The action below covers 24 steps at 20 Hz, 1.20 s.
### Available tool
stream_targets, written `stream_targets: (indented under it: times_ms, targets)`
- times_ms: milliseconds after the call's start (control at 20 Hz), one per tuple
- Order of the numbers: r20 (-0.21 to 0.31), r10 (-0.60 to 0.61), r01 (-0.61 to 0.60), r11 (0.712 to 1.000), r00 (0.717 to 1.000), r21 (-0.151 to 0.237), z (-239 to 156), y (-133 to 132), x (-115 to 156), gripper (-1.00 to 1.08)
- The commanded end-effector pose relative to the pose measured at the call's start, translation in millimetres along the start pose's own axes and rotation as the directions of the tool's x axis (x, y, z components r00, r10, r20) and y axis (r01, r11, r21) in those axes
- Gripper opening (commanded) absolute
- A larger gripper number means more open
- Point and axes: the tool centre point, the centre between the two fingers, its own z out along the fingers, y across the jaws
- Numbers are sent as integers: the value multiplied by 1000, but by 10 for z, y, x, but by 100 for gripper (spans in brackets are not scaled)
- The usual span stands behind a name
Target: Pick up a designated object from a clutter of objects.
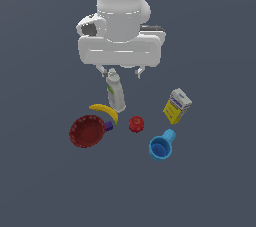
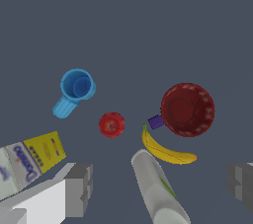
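Observation:
The designated object, a wide bright-blue cup (image 1: 159,149) (image 2: 77,86) with a darker inside, stands at the near right edge of the clutter in the exterior view. A smaller light-blue tapered cup (image 1: 169,135) (image 2: 62,107) lies against it. My gripper (image 1: 121,72) (image 2: 160,186) is open and holds nothing. It hangs at the back of the clutter, just over the top of the white-and-green bottle (image 1: 116,94) (image 2: 157,186), well away from the cup. Its grey fingers (image 2: 79,188) frame the bottle in the wrist view.
A red apple (image 1: 136,124) (image 2: 111,124) sits between bottle and cup. The yellow-and-white box (image 1: 176,106) (image 2: 35,156) stands behind the cups. A dark-red bowl (image 1: 79,132) (image 2: 207,119), yellow banana (image 1: 105,111) (image 2: 167,152) and small purple piece (image 1: 108,126) (image 2: 156,122) lie toward the exterior view's left.

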Motion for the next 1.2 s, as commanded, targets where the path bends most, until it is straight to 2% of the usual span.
stream_targets:
  times_ms: [0, 700, 1150]
  targets:
    - [0, 0, 0, 1000, 1000, 0, 0, 0, 0, 28]
    - [8, -10, 10, 1000, 1000, 11, 15, -13, -3, 28]
    - [22, -44, 44, 999, 999, 16, 231, -126, 186, 28]
